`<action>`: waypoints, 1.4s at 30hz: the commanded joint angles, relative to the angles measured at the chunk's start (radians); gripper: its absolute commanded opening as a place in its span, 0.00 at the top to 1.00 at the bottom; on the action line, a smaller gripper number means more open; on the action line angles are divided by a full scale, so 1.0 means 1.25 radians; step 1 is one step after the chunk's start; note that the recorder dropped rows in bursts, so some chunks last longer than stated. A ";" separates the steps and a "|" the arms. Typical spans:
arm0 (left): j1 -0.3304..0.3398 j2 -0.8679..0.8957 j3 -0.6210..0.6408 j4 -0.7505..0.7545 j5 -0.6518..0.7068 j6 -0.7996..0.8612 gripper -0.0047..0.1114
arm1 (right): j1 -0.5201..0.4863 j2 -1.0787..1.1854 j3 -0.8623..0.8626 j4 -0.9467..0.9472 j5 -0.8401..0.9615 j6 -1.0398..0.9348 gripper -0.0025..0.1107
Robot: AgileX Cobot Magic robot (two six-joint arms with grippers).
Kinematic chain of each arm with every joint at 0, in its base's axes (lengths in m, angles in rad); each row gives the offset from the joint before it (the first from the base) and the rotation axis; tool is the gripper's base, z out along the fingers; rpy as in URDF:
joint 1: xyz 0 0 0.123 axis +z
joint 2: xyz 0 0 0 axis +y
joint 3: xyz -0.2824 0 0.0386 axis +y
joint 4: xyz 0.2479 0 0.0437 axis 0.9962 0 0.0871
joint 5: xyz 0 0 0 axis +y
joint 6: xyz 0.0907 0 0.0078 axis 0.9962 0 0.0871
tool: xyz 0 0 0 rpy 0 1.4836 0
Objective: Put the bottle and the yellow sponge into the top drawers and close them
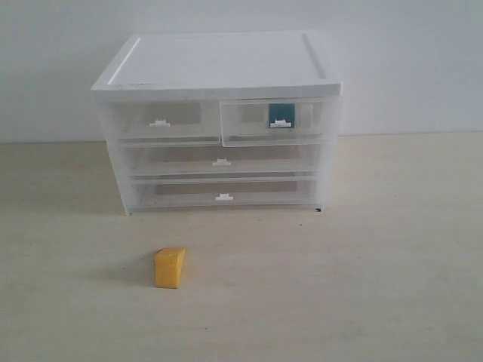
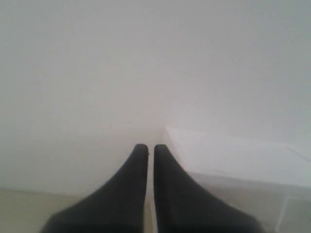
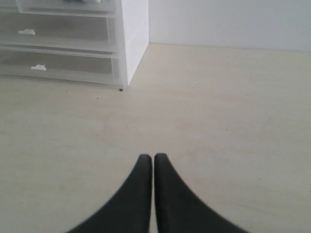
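The yellow sponge (image 1: 170, 268) stands on the table in front of the cabinet (image 1: 219, 68), to the left. A teal-blue bottle (image 1: 281, 113) shows through the clear front of the top right drawer (image 1: 273, 122), which sticks out slightly. The top left drawer (image 1: 160, 121) sits flush and looks empty. Neither arm appears in the exterior view. My left gripper (image 2: 150, 146) is shut, held up beside the cabinet's white top (image 2: 233, 155). My right gripper (image 3: 153, 156) is shut over bare table, with nothing between its fingers.
Two full-width clear drawers (image 1: 221, 161) (image 1: 223, 196) sit shut below the top pair; their handles show in the right wrist view (image 3: 26, 32). A pale wall stands behind the cabinet. The wooden table (image 1: 362, 264) stretches in front and to the right.
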State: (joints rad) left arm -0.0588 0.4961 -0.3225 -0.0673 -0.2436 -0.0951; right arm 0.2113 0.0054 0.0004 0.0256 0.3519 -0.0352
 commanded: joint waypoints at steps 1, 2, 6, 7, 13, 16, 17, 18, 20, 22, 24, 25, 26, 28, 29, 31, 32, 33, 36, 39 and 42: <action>-0.010 0.160 -0.049 0.027 -0.008 -0.003 0.92 | -0.002 -0.004 0.000 -0.006 -0.003 0.002 0.98; -0.013 0.189 -0.050 0.031 -0.036 -0.003 0.92 | -0.002 -0.004 0.000 -0.006 -0.003 0.002 0.98; -0.053 0.306 -0.050 0.049 -0.129 -0.003 0.92 | -0.002 -0.004 0.000 -0.006 -0.003 0.003 0.98; -0.064 0.328 -0.050 0.049 -0.144 -0.003 0.92 | -0.002 -0.004 0.000 -0.006 -0.003 0.003 0.98; -0.160 0.466 -0.050 0.035 -0.291 0.018 0.92 | -0.002 -0.004 0.000 -0.006 -0.003 0.003 0.98; -0.204 0.532 -0.050 -0.029 -0.343 0.076 0.92 | -0.002 -0.004 0.000 -0.006 -0.003 0.003 0.98; -0.220 0.554 -0.050 -0.054 -0.359 0.100 0.92 | -0.002 -0.004 0.000 -0.006 -0.003 0.003 0.98; -0.231 0.576 -0.050 -0.081 -0.377 0.122 0.92 | -0.002 -0.004 0.000 -0.006 -0.003 0.003 0.98; -0.260 0.614 -0.050 -0.123 -0.415 0.153 0.92 | -0.002 -0.004 0.000 -0.006 -0.003 0.003 0.98; -0.290 0.656 -0.050 -0.155 -0.464 0.164 0.92 | -0.002 -0.004 0.000 -0.006 -0.003 0.003 0.98; -0.318 0.693 -0.051 -0.187 -0.517 0.178 0.92 | -0.002 -0.004 0.000 -0.006 -0.003 0.003 0.98; -0.335 0.713 -0.057 -0.207 -0.531 0.189 0.92 | -0.002 -0.004 0.000 -0.006 -0.003 0.003 0.98; -0.350 0.732 -0.066 -0.229 -0.535 0.205 0.92 | -0.002 -0.004 0.000 -0.006 -0.003 0.003 0.98; -0.378 0.771 -0.091 -0.269 -0.541 0.240 0.92 | -0.002 -0.004 0.000 -0.006 -0.003 0.003 0.98; -0.394 0.787 -0.106 -0.286 -0.547 0.262 0.92 | -0.002 -0.004 0.000 -0.006 -0.003 0.003 0.98; -0.424 0.823 -0.133 -0.320 -0.577 0.299 0.92 | -0.002 -0.004 0.000 -0.006 -0.003 0.005 0.98; -0.439 0.840 -0.147 -0.339 -0.593 0.307 0.92 | -0.002 -0.004 0.000 -0.006 -0.003 0.005 0.98; -0.453 0.855 -0.161 -0.362 -0.608 0.313 0.92 | -0.002 -0.004 0.000 -0.006 -0.003 0.005 0.98; -0.484 0.897 -0.193 -0.404 -0.649 0.331 0.92 | -0.002 -0.004 0.000 -0.006 -0.003 0.005 0.98; -0.506 0.944 -0.222 -0.414 -0.670 0.331 0.92 | -0.002 -0.004 0.000 -0.006 -0.003 0.005 0.98; -0.521 0.993 -0.243 -0.435 -0.699 0.331 0.92 | -0.002 -0.004 0.000 -0.006 -0.003 0.005 0.98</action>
State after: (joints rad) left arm -0.6872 1.6856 -0.6016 -0.5724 -1.0722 0.3090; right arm 0.2113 0.0054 0.0004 0.0256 0.3519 -0.0271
